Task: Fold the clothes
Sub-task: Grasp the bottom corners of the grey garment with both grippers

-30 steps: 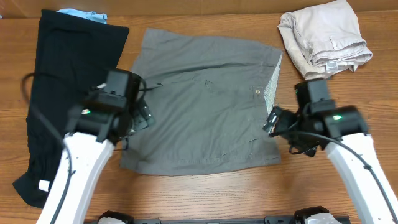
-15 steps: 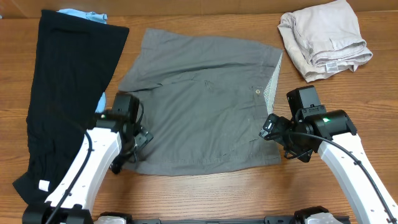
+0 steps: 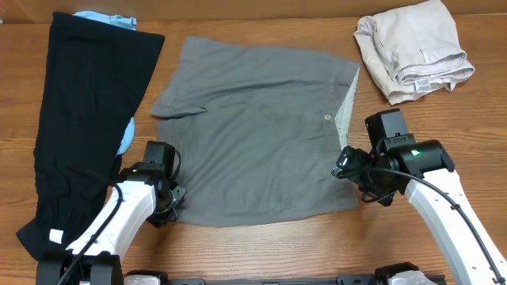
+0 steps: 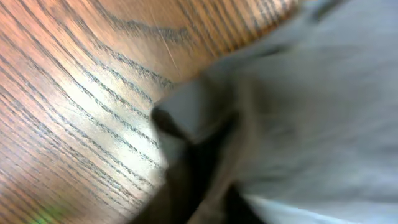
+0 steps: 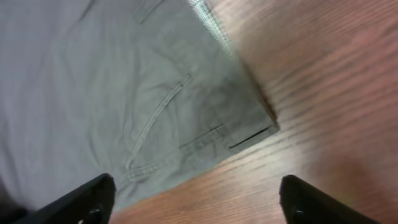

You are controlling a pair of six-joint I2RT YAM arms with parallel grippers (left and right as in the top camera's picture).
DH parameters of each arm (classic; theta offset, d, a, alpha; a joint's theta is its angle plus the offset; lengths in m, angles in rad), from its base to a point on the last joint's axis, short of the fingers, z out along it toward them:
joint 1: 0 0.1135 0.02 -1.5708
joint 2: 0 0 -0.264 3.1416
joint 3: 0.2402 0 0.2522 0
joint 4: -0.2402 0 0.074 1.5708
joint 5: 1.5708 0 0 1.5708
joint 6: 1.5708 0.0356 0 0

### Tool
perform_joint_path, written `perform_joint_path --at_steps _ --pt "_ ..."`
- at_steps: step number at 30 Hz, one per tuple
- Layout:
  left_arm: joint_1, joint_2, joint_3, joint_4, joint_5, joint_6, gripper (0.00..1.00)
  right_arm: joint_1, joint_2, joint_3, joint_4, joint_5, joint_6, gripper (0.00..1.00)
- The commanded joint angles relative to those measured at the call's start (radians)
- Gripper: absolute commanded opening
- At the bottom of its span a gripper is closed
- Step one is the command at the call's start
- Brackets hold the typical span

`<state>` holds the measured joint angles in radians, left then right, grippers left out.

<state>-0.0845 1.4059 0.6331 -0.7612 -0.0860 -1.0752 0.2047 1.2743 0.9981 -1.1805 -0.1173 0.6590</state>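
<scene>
The grey shorts (image 3: 253, 138) lie spread flat mid-table, with the pale button (image 3: 328, 116) toward the right. My left gripper (image 3: 164, 204) sits at their front left corner. In the blurred left wrist view its dark fingers (image 4: 186, 193) stand close together with a ridge of the grey shorts (image 4: 298, 93) pinched between them. My right gripper (image 3: 348, 162) hovers at the shorts' front right corner (image 5: 249, 124), open wide, its fingertips (image 5: 93, 199) straddling the hem and bare wood. A long black garment (image 3: 87, 119) lies along the left side.
A folded beige garment (image 3: 412, 47) rests at the back right. A light blue cloth (image 3: 107, 19) peeks out from under the black garment. The wooden table (image 3: 261, 245) shows along the front edge.
My left arm came down to the shorts' front left corner, and its fingers closed there. My right gripper edged in toward the front right corner, then held still.
</scene>
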Motion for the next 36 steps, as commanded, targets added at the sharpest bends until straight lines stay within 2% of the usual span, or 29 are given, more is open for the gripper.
perform_joint_path --at_steps 1,8,17,20,25,30,32,34,36 --pt "0.006 -0.001 -0.016 0.002 -0.021 -0.014 0.04 0.005 -0.004 -0.011 -0.015 -0.006 0.058 0.82" --pt "0.006 -0.001 -0.016 0.003 -0.017 -0.013 0.04 0.005 -0.004 -0.143 0.004 -0.008 0.162 0.77" --pt "0.006 -0.001 -0.016 0.002 0.002 0.046 0.04 0.005 -0.004 -0.343 0.221 -0.023 0.217 0.77" --pt "0.006 -0.001 -0.016 0.006 0.01 0.05 0.04 0.005 -0.004 -0.399 0.327 -0.023 0.26 0.72" --pt "0.006 -0.001 -0.016 0.018 0.018 0.05 0.04 0.005 -0.004 -0.47 0.452 -0.023 0.285 0.56" --pt "0.006 -0.001 -0.012 0.042 0.021 0.051 0.04 0.005 -0.004 -0.497 0.462 -0.023 0.285 0.4" --pt "0.006 -0.001 0.003 0.04 0.023 0.067 0.04 0.005 -0.004 -0.497 0.462 -0.025 0.284 0.27" --pt "0.006 -0.002 0.038 0.031 0.039 0.131 0.04 0.005 -0.004 -0.494 0.462 -0.035 0.284 0.04" --pt "0.006 -0.002 0.097 -0.016 0.047 0.184 0.04 0.005 -0.007 -0.481 0.457 -0.045 0.276 0.04"
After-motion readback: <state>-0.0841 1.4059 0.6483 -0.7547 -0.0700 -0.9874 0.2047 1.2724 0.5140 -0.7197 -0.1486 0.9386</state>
